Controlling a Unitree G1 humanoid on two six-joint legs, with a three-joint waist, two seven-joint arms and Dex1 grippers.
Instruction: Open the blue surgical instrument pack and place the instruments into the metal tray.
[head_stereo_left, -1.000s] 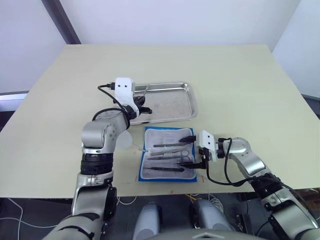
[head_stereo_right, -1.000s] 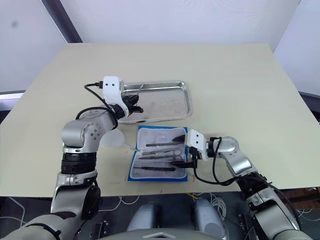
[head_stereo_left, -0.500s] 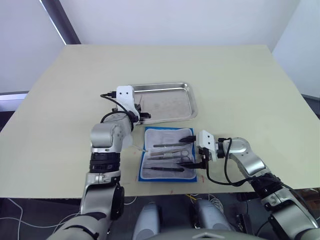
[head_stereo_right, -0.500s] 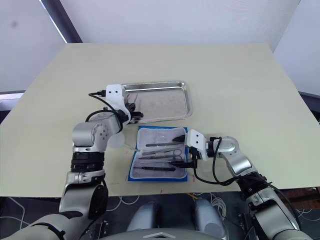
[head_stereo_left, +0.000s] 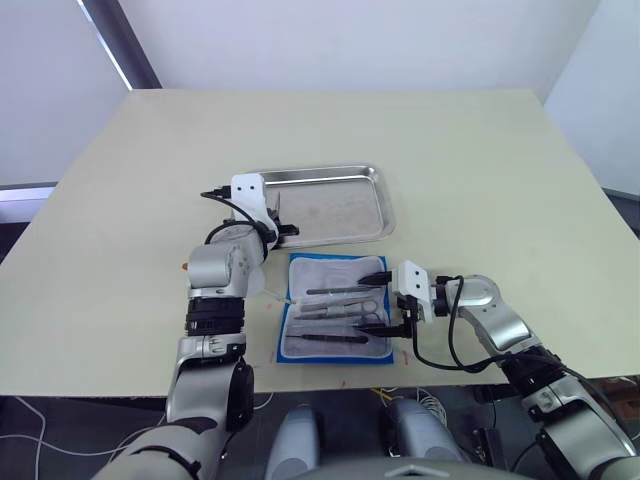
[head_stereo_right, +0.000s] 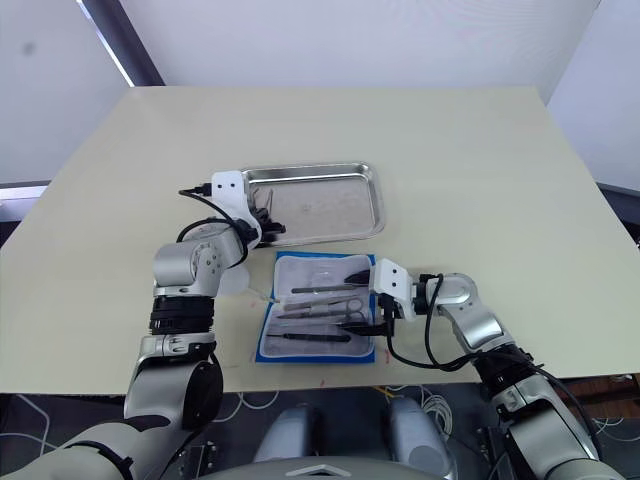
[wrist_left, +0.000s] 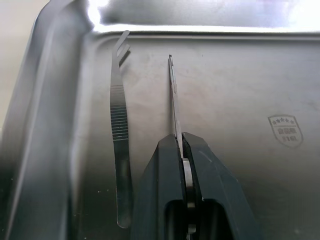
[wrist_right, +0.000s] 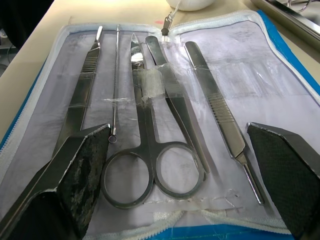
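The blue surgical instrument pack (head_stereo_left: 335, 310) lies unfolded on the table, pale lining up, in front of the metal tray (head_stereo_left: 345, 212). Several instruments are strapped inside, among them ring-handled scissors (wrist_right: 145, 150) and flat forceps (wrist_right: 215, 110). My left gripper (wrist_left: 180, 137) hangs low over the tray's left end, shut on a thin silver instrument (wrist_left: 173, 95) whose tip points along the tray floor. A toothed tweezer (wrist_left: 119, 150) lies flat in the tray beside it. At the pack's right edge my right gripper (wrist_right: 178, 127) stands open, its fingers spread wide around the scissors' handles without touching them.
A white rounded toy (head_stereo_left: 256, 279) sits just left of the pack, partly behind my left forearm. The pack lies close to the table's front edge (head_stereo_left: 340, 383). The tan tabletop stretches wide behind and to the right of the tray.
My left wrist has dropped lower over the tray's left end and the forearm has swung in toward the pack. The right arm and the pack have not moved.
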